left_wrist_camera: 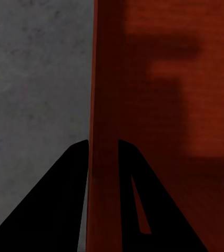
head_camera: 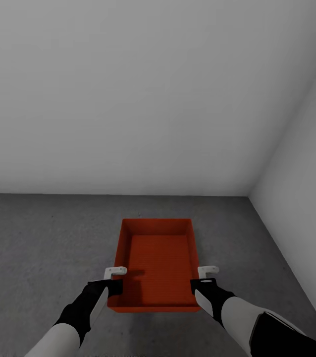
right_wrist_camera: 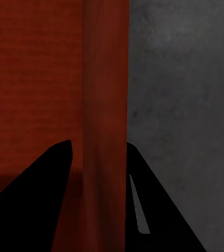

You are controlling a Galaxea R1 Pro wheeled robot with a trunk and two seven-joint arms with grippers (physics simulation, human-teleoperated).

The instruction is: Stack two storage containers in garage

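Head view: I've got the storage container above the grey floor near the garage corner, left hand and right hand each clamped over a side wall.

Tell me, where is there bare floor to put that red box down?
Grey floor lies bare left of the container, and ahead up to the wall. The strip toward the right wall is narrower.

Bare White Walls, One Corner

A plain white back wall spans the view from 9 to 1 o'clock. A second white side wall stands at 3 o'clock. They meet in a vertical corner seam around 2 o'clock.
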